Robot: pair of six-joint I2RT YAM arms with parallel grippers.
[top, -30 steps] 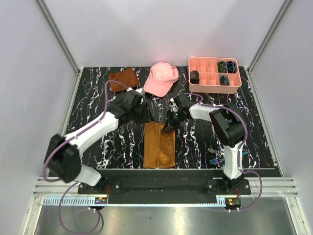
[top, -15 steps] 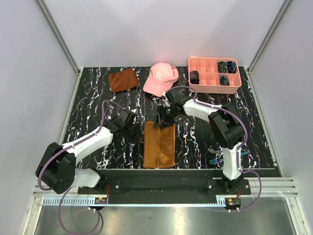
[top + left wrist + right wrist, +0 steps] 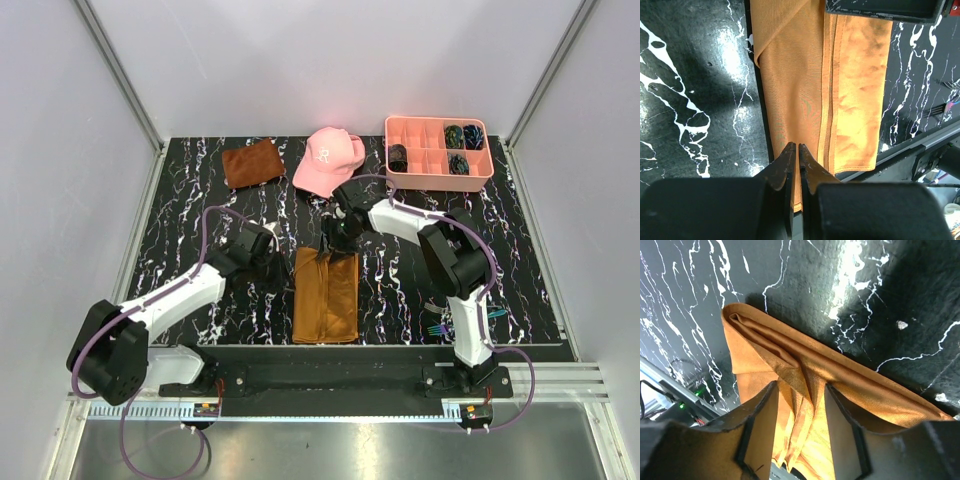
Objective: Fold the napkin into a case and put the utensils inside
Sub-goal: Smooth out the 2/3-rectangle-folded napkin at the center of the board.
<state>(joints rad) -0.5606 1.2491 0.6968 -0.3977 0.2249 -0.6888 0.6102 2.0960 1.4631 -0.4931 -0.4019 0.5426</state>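
Large orange-brown folded cloth napkin [image 3: 325,295] at black marbled desk's [image 3: 190,220] front edge, judged soft, limp, light: pinch layered hem; left tool [image 3: 796,147] clenched over it, right tool [image 3: 800,390] released astride far fold.

A robotics lab cell: white panel walls [image 3: 330,60], aluminium frame posts [image 3: 118,75], a bolted base rail [image 3: 330,376].

The left claw [image 3: 796,146], jaws together, sits over the folded napkin [image 3: 850,85] on the marbled table [image 3: 690,75].
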